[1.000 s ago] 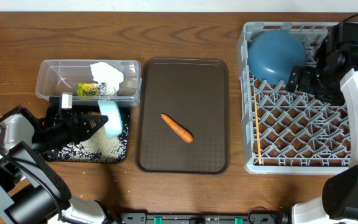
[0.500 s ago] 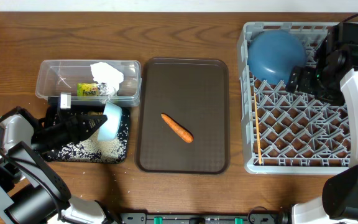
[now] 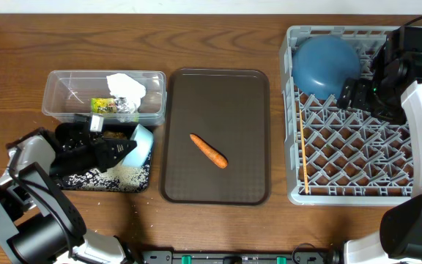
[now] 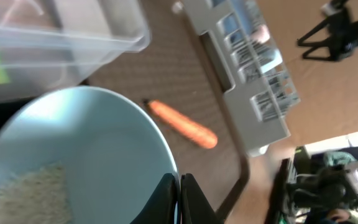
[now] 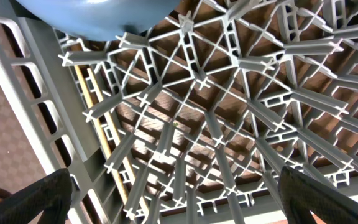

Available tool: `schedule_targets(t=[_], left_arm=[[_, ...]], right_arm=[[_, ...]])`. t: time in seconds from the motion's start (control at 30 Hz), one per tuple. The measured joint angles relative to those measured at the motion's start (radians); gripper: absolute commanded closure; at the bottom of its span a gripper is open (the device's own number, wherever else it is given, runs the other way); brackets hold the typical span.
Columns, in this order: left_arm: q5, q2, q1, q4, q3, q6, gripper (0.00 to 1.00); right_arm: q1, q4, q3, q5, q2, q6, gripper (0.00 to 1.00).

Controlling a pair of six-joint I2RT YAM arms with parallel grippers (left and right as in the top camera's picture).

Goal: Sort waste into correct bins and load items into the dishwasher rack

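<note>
Left gripper [image 4: 179, 185] pinches the rim of pale blue bowl [image 4: 86, 155], tilted over black tray [image 3: 68, 183] with rice [image 3: 127, 174]. Right gripper [image 5: 176, 183] is spread above rack [image 3: 357, 147]. Carrot [image 3: 209, 150] lies on brown tray [image 3: 215, 95]. Dark blue bowl [image 3: 326, 64] sits in the rack's far-left corner.

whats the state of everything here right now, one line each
pale blue bowl with white inside, tipped on edge over the shallow black rectangular tray, rice inside
left gripper, shut on its rim
right gripper, open, empty
large dark blue bowl, looks rim-down in the grey plastic dishwasher rack
clear plastic rectangular tub, lidless, crumpled white napkin inside
small orange carrot, lying on the dark brown serving tray
</note>
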Motion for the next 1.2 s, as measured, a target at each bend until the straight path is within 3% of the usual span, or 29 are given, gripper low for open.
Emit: schedule_targets(t=[0.23,0.47,0.67,0.83,0.97,1.0,1.03,1.2], left_arm=[[-0.019,0.001,-0.002,0.046,-0.014,-0.141,0.94],[-0.033,0.001,-0.014,0.047,-0.015,-0.193,0.93],[-0.103,0.001,-0.088,0.105,-0.016,-0.237,0.93],[-0.189,-0.001,-0.164,0.196,-0.017,-0.352,0.93],[-0.264,-0.001,-0.203,0.216,-0.017,-0.41,0.89],[-0.274,-0.001,-0.207,0.218,-0.017,-0.416,0.77],[-0.285,-0.001,-0.211,0.218,-0.017,-0.42,0.73],[-0.333,0.0,-0.212,0.219,-0.019,-0.451,0.66]], right_arm=[[0.0,0.0,0.0,0.0,0.0,0.0,0.02],[0.0,0.0,0.0,0.0,0.0,0.0,0.02],[0.0,0.0,0.0,0.0,0.0,0.0,0.02],[0.0,0.0,0.0,0.0,0.0,0.0,0.02],[0.0,0.0,0.0,0.0,0.0,0.0,0.02],[0.0,0.0,0.0,0.0,0.0,-0.001,0.02],[0.0,0.0,0.0,0.0,0.0,-0.001,0.02],[0.0,0.0,0.0,0.0,0.0,-0.001,0.02]])
